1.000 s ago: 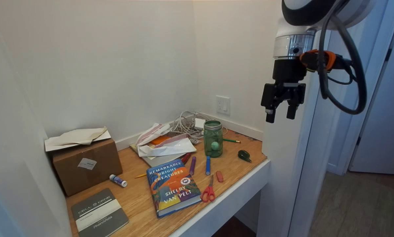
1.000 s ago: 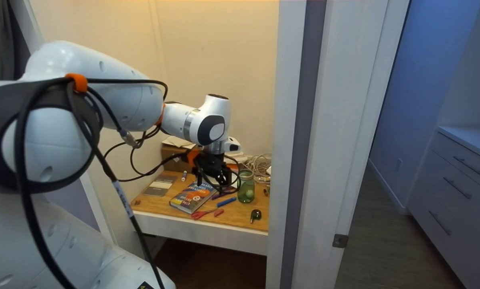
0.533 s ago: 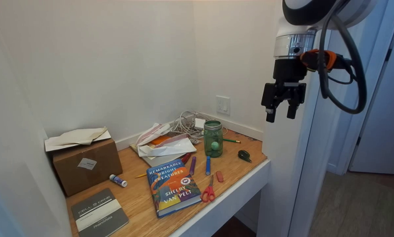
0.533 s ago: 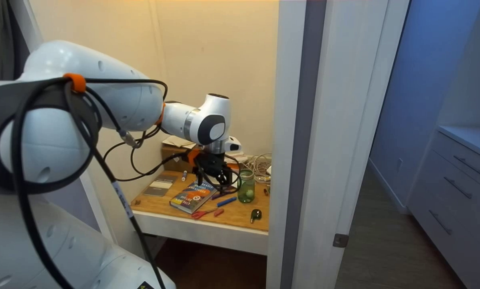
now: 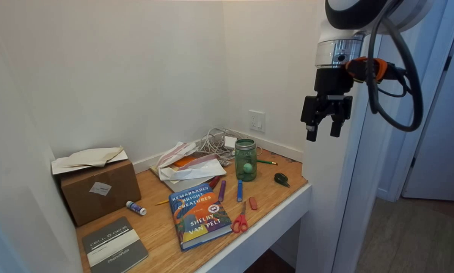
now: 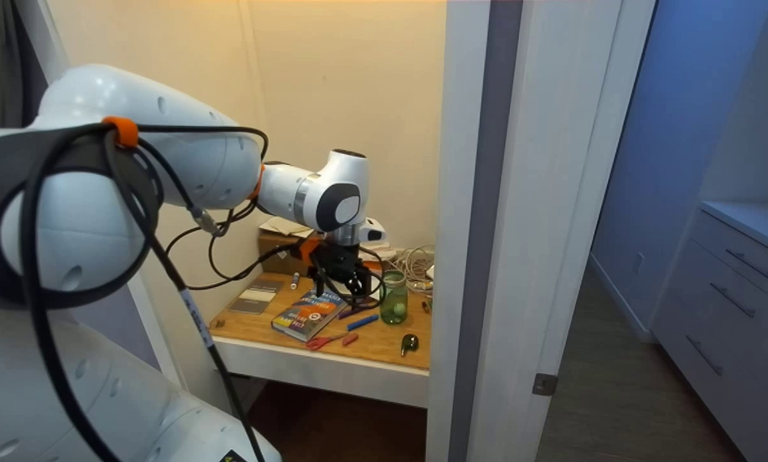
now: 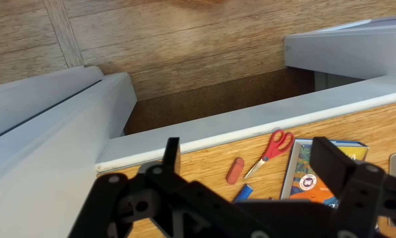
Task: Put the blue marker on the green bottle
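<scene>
In an exterior view: box (image 5: 98,204) at left of frame on the surface (image 5: 158,227), papers (image 5: 94,157) on top of it. Tube (image 5: 136,208) just before the box's right end. Notebook (image 5: 115,244) lower left, before the box; book (image 5: 199,217) lower centre, right of the notebook. Scissors (image 5: 241,223) just right of the book, eraser (image 5: 253,203) right of the scissors' tips. Bottle (image 5: 245,157) stands near centre of frame, ball (image 5: 247,167) inside, cables (image 5: 214,147) behind and to its left. Marker (image 5: 239,190) just before the bottle; second marker (image 5: 222,190) left of that one. Pencil (image 5: 267,162) just right of the bottle. Wrist view: scissors lie between eraser, on the left, and book, on the right.
</scene>
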